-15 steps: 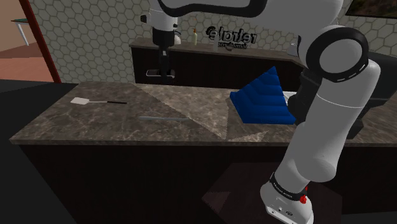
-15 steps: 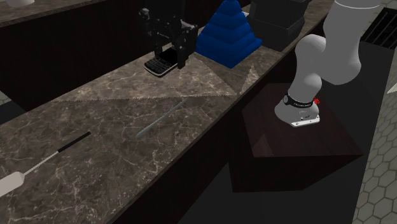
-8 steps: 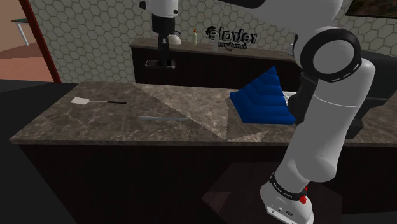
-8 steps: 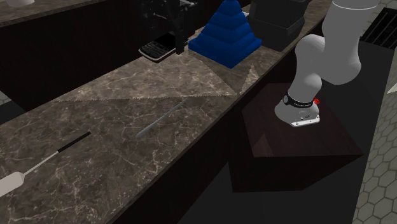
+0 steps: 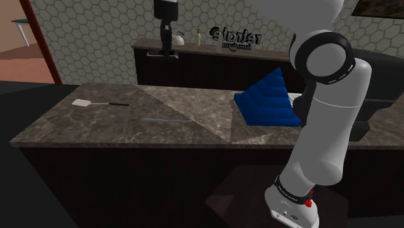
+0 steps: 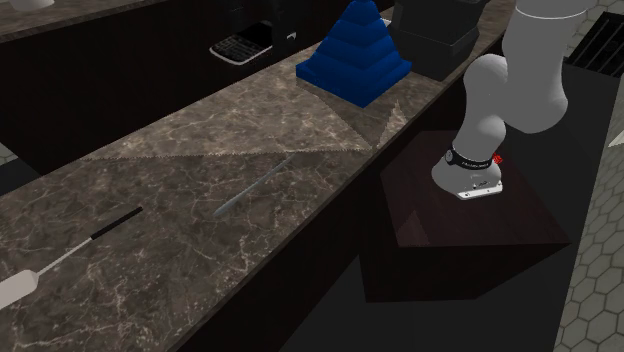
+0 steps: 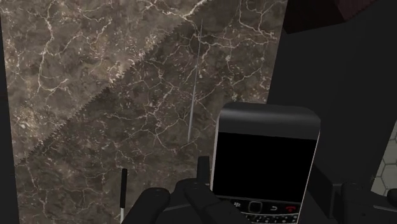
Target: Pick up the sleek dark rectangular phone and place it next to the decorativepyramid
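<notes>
Spatula (image 5: 81,102): is being shown lying flat near the left end of the tabletop (image 5: 213,107) in the shoulder view, with its white blade pointing left and its thin dark handle pointing right.

Utensil (image 5: 167,120): a long, thin grey piece is being shown lying flat on the tabletop, right of the spatula and apart from it, close to the front edge. What kind of utensil it is cannot be told.

Pincer (image 5: 168,46): is being held high above the tabletop, pointing down, and is being kept closed on the phone. In the wrist view its black fingers (image 7: 321,188) are being pressed against the phone's two long sides.

Phone (image 5: 155,53): a dark handset with a black screen and a small keypad is being carried clear of the tabletop, roughly level, touched by nothing but the fingers. In the second exterior view it is being shown left of the pyramid and apart from it.

Pyramid (image 5: 267,100): a blue stepped pyramid is being shown standing upright on the right part of the tabletop, well right of the utensil.

Box (image 6: 432,35): a black boxy thing is being shown just beside the pyramid, at its right in the second exterior view.

Arm (image 5: 330,97): the white arm with dark joints is being shown rising from the stand and reaching up and left, above the pyramid.

Stand (image 6: 470,245): a dark box is being shown beside the tabletop's front edge, carrying the arm's base.
</notes>
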`<move>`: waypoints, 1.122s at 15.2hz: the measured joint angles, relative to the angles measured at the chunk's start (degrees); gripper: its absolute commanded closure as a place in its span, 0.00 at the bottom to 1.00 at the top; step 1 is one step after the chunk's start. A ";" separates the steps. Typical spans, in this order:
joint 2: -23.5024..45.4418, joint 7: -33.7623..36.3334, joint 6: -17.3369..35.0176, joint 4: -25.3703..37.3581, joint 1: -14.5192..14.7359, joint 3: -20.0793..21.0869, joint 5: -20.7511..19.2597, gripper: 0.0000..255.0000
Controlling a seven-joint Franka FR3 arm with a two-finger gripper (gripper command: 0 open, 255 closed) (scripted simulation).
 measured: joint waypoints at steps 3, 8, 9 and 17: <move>-5.70 -1.61 1.62 -7.24 -1.33 -0.67 0.87 1.00; -17.04 -5.64 4.19 -20.99 -3.61 -2.78 2.23 1.00; -19.10 -6.55 4.54 -23.35 -4.02 -3.33 2.36 1.00; -34.10 -13.59 4.71 -38.38 -6.44 -7.97 1.92 1.00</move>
